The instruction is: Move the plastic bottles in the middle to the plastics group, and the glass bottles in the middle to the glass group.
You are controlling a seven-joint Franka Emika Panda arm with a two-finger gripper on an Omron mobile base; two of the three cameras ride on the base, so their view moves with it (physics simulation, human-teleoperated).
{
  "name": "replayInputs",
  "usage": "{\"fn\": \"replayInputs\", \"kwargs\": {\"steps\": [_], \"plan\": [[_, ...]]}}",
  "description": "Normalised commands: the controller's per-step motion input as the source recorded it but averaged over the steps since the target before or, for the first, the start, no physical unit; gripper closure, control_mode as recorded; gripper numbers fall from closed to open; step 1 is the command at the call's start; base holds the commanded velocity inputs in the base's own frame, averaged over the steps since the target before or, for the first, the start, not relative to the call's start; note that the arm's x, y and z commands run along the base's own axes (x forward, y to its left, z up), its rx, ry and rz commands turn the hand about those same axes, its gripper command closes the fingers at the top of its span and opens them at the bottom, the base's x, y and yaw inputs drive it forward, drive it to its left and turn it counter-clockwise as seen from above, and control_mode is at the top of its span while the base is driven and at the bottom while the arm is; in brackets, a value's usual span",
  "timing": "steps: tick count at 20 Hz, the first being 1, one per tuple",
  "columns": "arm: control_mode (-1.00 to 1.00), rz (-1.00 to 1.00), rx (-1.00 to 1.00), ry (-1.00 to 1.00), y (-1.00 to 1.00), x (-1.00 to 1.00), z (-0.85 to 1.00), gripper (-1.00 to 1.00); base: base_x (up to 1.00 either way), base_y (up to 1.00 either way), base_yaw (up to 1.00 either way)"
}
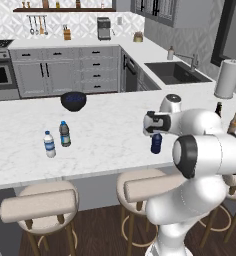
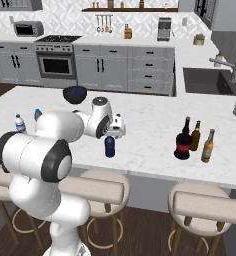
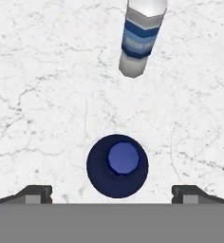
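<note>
Your one open container is the dark blue bowl [image 1: 73, 100] on the far side of the marble counter [image 1: 105, 140], well beyond the hand and off to its left; you can see into it from the left base view.

Your gripper [image 3: 112, 193] hangs above the counter pointing straight down, jaws spread as wide as they go and gripping nothing. In the hand view both dark fingertips [image 3: 35, 193] stand well apart at the bottom. The navy bottle [image 3: 117, 165] sits directly under the hand, between the fingertips but slightly ahead of them, and you look straight down on its blue cap. Neither finger touches it. In the base views the same bottle stands upright on the counter just below the hand.

Farther ahead of the hand stands the clear bottle [image 3: 140, 40] with white cap and blue label, seen in the right base view just behind the wrist.

The plastics group, a small clear water bottle [image 1: 49, 144] and a greyish blue-capped bottle [image 1: 65, 134], stands well off to the hand's left.

To the hand's right you have the squat red-labelled bottle [image 2: 183, 141], just beside the two brown beer bottles, one dark [image 2: 195, 136], one amber [image 2: 208, 146].
</note>
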Motion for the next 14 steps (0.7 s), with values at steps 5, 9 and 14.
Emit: {"fn": "replayInputs", "kwargs": {"steps": [5,9,14], "plan": [[-1.0,-0.01,0.03,0.0,0.0,0.01,-0.17,-1.0,0.0,0.0,0.0],[-1.0,0.0,0.0,0.0,0.0,0.0,-0.26,-1.0,0.0,0.0,0.0],[-1.0,0.0,0.0,0.0,0.0,0.03,-0.2,-1.0,0.0,0.0,0.0]]}}
